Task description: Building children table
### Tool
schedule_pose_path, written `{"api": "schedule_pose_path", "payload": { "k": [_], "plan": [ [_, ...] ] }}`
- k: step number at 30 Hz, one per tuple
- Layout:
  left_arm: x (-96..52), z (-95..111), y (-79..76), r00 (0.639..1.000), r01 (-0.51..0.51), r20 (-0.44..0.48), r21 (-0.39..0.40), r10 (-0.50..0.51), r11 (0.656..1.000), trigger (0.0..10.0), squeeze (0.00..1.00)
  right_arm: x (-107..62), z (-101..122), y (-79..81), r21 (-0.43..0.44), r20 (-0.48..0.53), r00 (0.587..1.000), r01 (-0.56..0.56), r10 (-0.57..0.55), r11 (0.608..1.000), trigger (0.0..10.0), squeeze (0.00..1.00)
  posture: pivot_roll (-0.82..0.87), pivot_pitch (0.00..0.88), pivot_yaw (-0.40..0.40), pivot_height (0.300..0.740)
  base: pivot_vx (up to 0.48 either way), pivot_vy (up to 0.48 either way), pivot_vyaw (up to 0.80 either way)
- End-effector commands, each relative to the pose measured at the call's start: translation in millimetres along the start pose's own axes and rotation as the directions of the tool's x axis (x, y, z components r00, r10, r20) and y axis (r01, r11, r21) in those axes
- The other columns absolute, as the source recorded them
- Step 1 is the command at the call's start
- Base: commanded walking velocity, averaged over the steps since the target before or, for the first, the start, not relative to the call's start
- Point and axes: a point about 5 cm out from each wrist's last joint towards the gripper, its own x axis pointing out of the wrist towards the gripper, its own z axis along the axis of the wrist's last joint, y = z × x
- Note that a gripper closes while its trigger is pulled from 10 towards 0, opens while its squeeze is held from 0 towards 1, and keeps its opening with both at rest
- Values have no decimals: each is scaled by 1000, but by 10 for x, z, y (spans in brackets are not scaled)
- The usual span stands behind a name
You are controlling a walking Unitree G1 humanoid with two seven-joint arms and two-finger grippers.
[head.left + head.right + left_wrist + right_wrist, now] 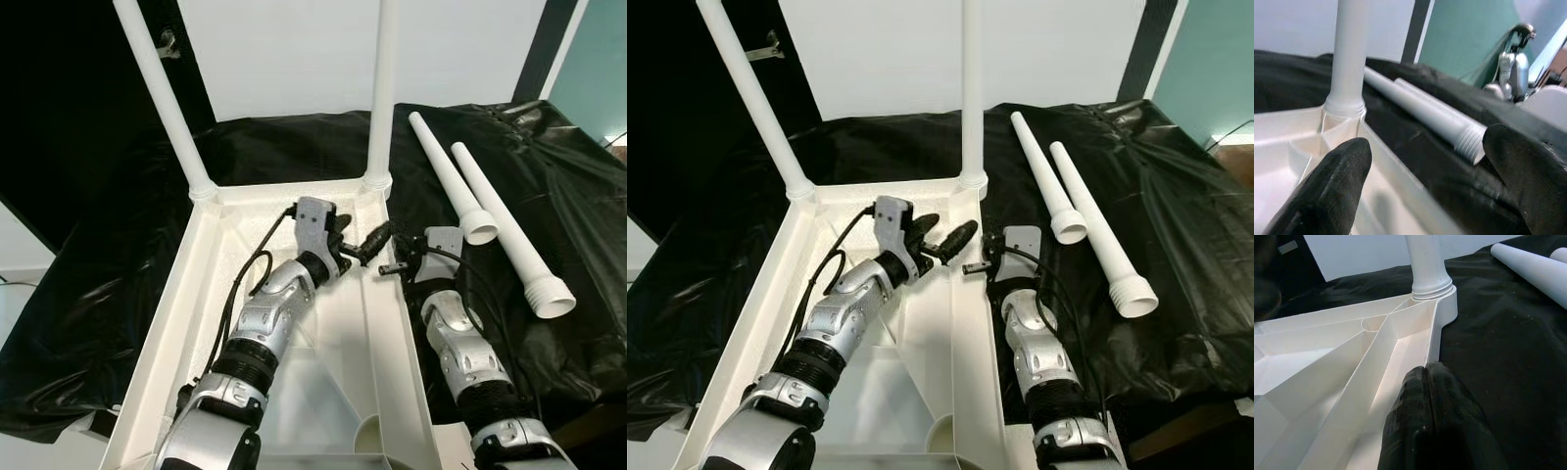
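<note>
1. Upturned white tabletop (196, 294) lay centre on black sheet (549, 215); two legs stood screwed into far corners: far-left leg (162, 98), far-right leg (384, 88).
2. Two loose legs (495, 230) lay right of tabletop, well apart from both grippers, threaded ends pointing near.
3. Left gripper (364, 247) hovered inside tabletop near far-right corner, fingers spread, holding nothing.
4. Right gripper (389, 268) sat at right rim, fingers pressed together, empty.
5. Judged step: halfway, third leg due. Next move called for reaching right to a loose leg, gripping it, then seating it in a near corner socket.
</note>
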Motion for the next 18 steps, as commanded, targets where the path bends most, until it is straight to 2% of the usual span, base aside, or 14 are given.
{"api": "schedule_pose_path", "payload": {
  "k": [1, 4, 7, 8, 13, 15, 18],
  "plan": [
    [30, 101, -45, 995, 98, 32, 4, -98, 995, 10000, 0, -17, -20, 152, 0, -20, 999, -44, 44, 999, 10000, 0, -99, 0, 85, 740, 0, 0, 0],
    [8, 106, -51, 988, 156, 2, -2, -156, 988, 10000, 0, -19, 17, 165, -14, -14, 999, -39, 39, 999, 10000, 0, -99, 0, 85, 740, 0, 0, 0],
    [-64, 47, -20, 976, 211, -67, 15, -209, 977, 10000, 0, -50, 95, 146, -29, -8, 1000, -7, 7, 1000, 10000, 0, -96, 0, 86, 740, 0, 0, 0],
    [-138, 4, 38, 969, 219, -123, 25, -215, 975, 10000, 0, -67, 143, 111, -40, -2, 1000, 27, -27, 999, 10000, 0, -98, 0, 89, 740, 0, 0, 0],
    [-216, -37, 106, 962, 210, -183, 25, -202, 977, 10000, 0, -86, 193, 87, -46, 5, 998, 56, -56, 997, 10000, 0, -99, 0, 92, 740, 0, 0, 0],
    [-314, -107, 212, 951, 166, -270, 39, -150, 985, 10000, 0, -123, 291, 95, -43, 11, 998, 70, -69, 997, 10000, 0, -101, 0, 93, 740, 0, 0, 0],
    [-376, -137, 282, 947, 118, -306, 41, -100, 992, 10000, 0, -157, 435, 132, -44, -21, 998, 53, -54, 998, 10000, 0, -101, 0, 88, 740, 0, 0, 0]
  ]
}}
